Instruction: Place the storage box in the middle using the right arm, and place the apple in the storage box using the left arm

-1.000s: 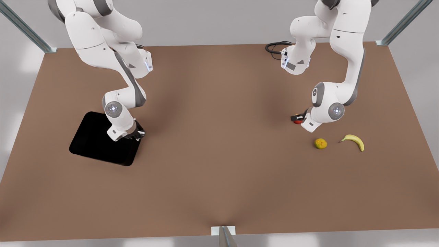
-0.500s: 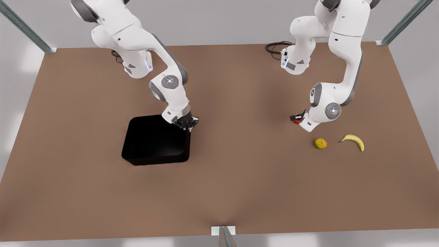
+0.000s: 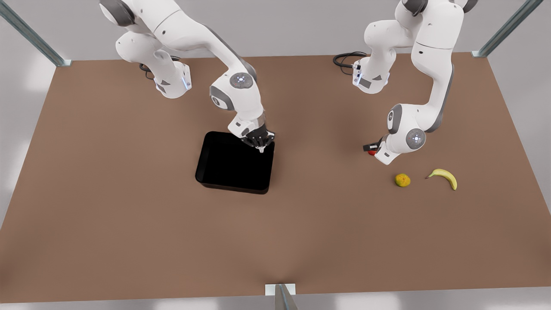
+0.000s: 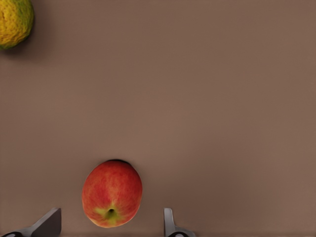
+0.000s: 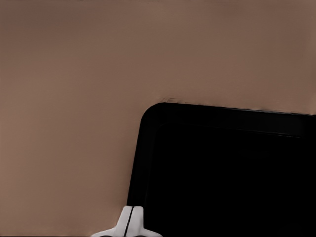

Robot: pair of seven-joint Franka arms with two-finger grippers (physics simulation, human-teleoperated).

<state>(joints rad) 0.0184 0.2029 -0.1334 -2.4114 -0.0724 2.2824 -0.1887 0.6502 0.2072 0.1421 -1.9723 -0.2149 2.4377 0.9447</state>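
Note:
The storage box (image 3: 232, 163), a glossy black low-walled bin, sits near the table's middle in the front view. My right gripper (image 3: 261, 149) is at its far corner on the front view's right, shut on the box's wall (image 5: 136, 163), with both white fingertips (image 5: 129, 223) pressed against it. The apple (image 4: 112, 193), red with an orange blush, lies on the table between the fingers of my left gripper (image 4: 109, 224), which is open with a gap on each side. In the front view the apple (image 3: 373, 152) peeks out beside that gripper (image 3: 371, 148).
A yellow-green bumpy fruit (image 3: 402, 180) (image 4: 12, 22) and a banana (image 3: 443, 175) lie on the brown table toward the front view's right, close to the left arm. A black cable (image 3: 344, 58) coils at the far edge.
My right gripper has carried the storage box from the front view's left toward the table's middle, turning it. The left gripper has barely moved and stays at the apple.

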